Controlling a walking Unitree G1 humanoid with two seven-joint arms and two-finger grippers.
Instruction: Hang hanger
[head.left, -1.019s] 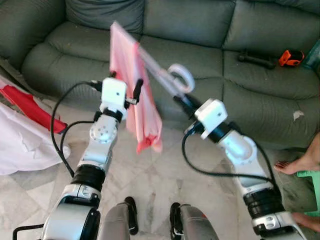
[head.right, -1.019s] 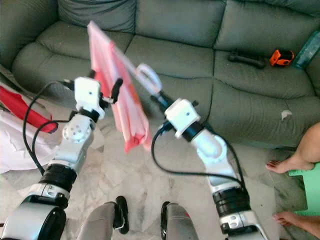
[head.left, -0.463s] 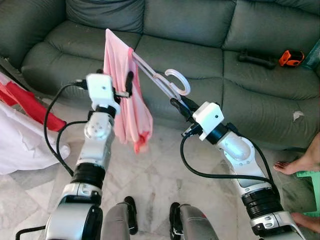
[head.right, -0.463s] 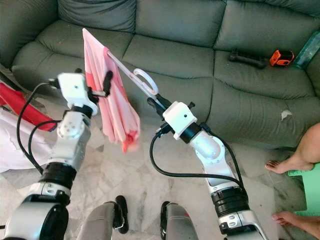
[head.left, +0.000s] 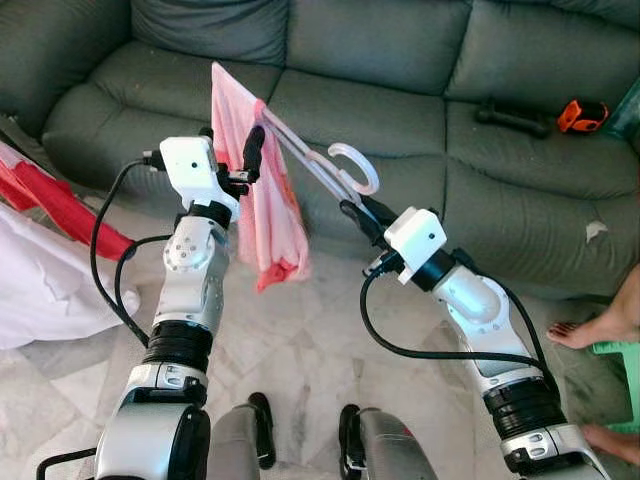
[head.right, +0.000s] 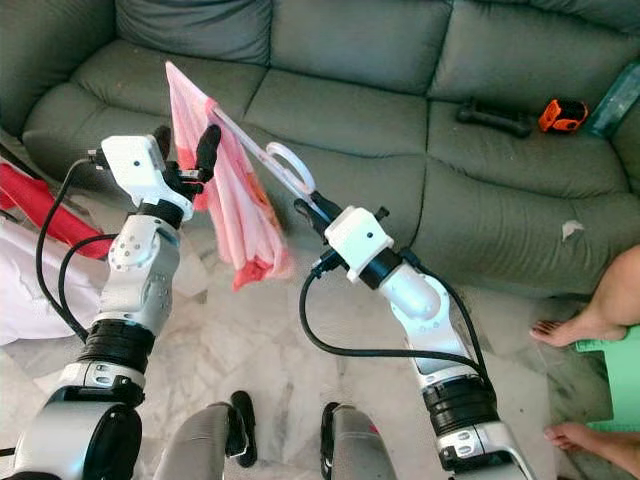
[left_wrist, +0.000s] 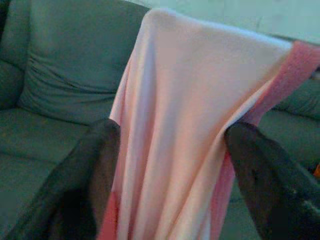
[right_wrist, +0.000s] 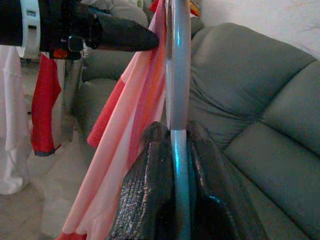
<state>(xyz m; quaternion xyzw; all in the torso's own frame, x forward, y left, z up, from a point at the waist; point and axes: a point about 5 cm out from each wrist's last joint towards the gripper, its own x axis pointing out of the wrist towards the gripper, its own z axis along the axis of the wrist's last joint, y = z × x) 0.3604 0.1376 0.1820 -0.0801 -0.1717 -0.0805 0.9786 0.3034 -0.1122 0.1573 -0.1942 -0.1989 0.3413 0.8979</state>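
While pink cloth (head.left: 262, 180) drapes over the hanger (head.left: 322, 170), right end effector (right_wrist: 175, 150) clamps it; left end effector (left_wrist: 170, 165) gapes.

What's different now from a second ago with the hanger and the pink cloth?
The left gripper has moved up to the pink cloth; its fingers still stand open beside it. The right gripper stayed shut on the hanger.

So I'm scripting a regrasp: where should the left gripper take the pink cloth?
Probably just under the hanger bar, coming from the robot's left. The pink cloth drapes there in a narrow fold, and the left gripper already straddles it, fingers open.
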